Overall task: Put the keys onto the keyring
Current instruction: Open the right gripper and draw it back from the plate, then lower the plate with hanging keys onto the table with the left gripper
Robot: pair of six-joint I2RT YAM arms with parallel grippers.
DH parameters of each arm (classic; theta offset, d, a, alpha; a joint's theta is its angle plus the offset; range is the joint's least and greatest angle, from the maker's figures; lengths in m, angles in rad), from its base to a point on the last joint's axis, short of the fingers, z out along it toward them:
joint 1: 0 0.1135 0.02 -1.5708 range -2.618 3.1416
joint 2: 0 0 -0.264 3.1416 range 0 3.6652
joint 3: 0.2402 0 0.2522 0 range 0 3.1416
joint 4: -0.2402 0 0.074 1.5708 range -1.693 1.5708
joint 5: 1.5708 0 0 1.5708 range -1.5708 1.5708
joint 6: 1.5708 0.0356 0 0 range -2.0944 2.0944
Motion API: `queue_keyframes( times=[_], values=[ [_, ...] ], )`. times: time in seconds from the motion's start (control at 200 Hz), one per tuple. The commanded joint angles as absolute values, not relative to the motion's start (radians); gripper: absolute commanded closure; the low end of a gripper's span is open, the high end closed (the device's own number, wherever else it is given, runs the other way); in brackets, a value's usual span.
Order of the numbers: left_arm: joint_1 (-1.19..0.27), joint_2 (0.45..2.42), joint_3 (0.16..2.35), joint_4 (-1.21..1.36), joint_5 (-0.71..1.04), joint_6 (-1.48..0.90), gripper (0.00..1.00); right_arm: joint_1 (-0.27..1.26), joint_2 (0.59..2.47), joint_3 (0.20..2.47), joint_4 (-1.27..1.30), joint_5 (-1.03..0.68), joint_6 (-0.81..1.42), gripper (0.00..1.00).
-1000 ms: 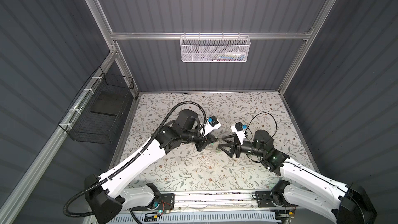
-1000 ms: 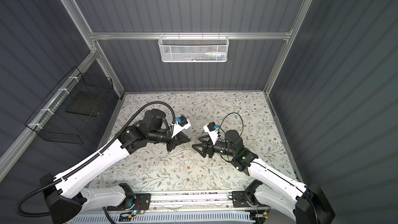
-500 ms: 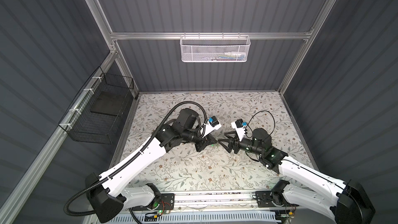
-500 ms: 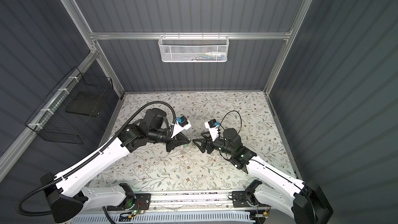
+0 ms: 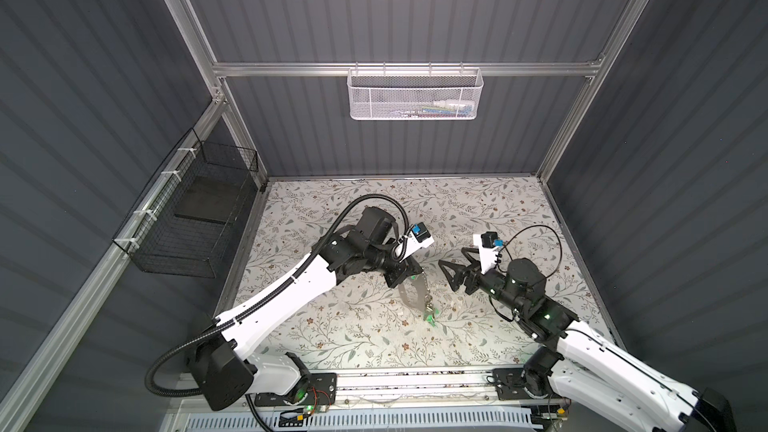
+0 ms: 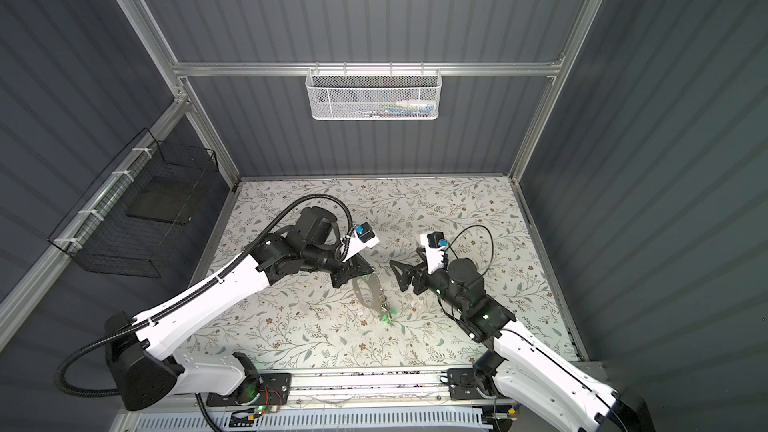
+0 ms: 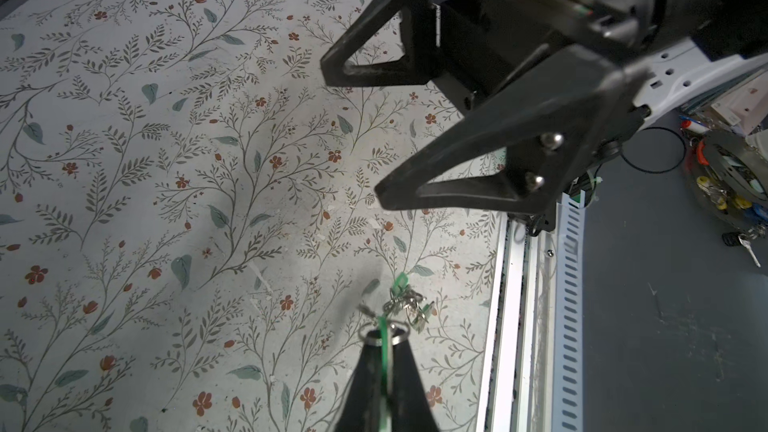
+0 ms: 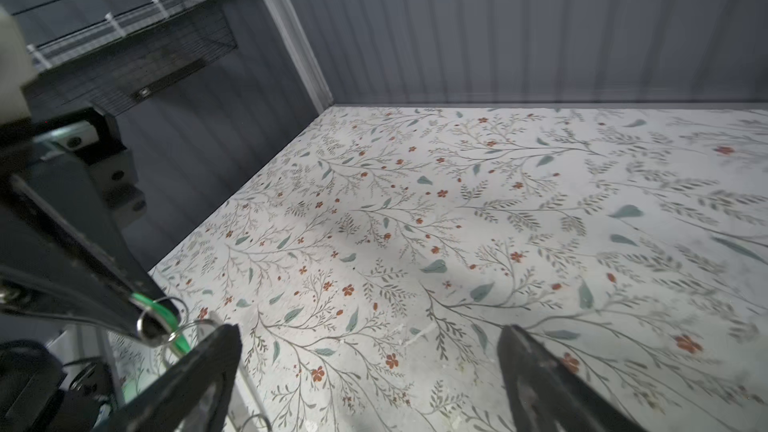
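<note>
Keyring hangs off a green key pinched in the closed left jaws. Right jaws wide open, empty. Thin pinch could slip, dropping everything.

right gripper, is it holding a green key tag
No, the right gripper is wide open with nothing between its jaws.

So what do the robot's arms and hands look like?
White arms with black joints. The left arm wears a ribbed black hose; the right arm a thin black cable. The left hand and right hand are black, with hollow triangle fingers.
</note>
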State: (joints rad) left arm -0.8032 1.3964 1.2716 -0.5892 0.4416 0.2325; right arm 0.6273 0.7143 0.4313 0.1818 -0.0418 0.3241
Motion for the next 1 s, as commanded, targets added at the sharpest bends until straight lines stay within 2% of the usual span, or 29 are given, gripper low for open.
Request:
queue_keyframes(
  times=[0.0,0.255,0.41,0.69,0.996],
  values=[
    [-0.798,1.474,1.340,-0.478,0.423,0.264,1.00,0.601,0.620,0.394,0.088,0.107,0.347,0.01],
    [-0.788,1.758,1.581,-0.399,0.347,0.318,1.00,0.563,0.436,0.359,-0.047,0.155,0.370,0.01],
    [-0.745,1.856,1.656,-0.307,0.407,0.234,1.00,0.560,0.417,0.349,-0.068,0.148,0.380,0.01],
    [-0.665,1.927,1.545,-0.265,0.466,0.155,1.00,0.561,0.470,0.325,-0.007,0.111,0.414,0.01],
    [-0.606,1.867,1.374,-0.317,0.437,0.133,1.00,0.561,0.518,0.308,0.051,0.092,0.416,0.01]
  ],
)
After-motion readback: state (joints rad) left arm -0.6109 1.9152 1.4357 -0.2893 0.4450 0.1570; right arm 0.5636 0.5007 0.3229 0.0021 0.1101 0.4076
